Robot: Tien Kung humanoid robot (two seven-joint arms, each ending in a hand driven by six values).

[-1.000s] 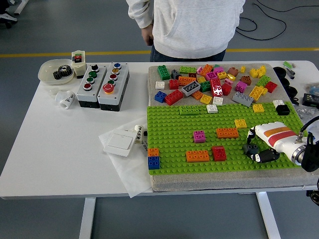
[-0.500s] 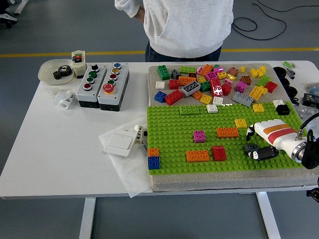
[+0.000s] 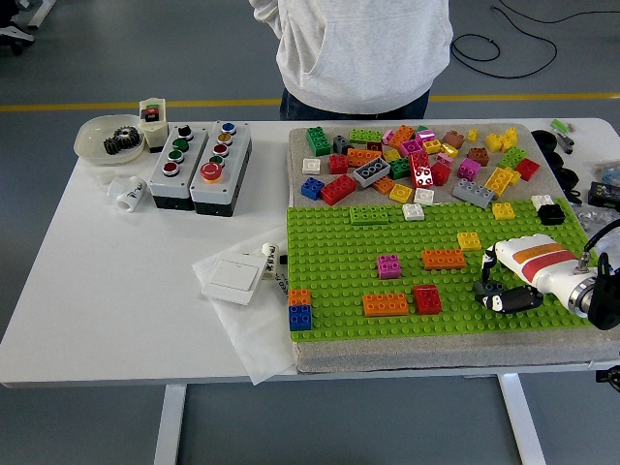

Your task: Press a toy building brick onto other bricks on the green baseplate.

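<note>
The right robot hand (image 3: 506,287) rests on the green baseplate (image 3: 339,257) toward its 3 o'clock edge, fingers curled; whether it holds a brick I cannot tell. The red brick (image 3: 426,299) lies just toward 9 o'clock, long axis pointing away. Since half a second ago, the fingers have curled slightly.

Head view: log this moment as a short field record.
baseplate: green, on a grey mat
bricks on baseplate: magenta, two orange, red, yellow
loose bricks: pile beyond the baseplate
right hand: low over the baseplate's right part, fingers curled; whether it holds a brick cannot be told
left hand: not in view
person: standing at the far side
</note>
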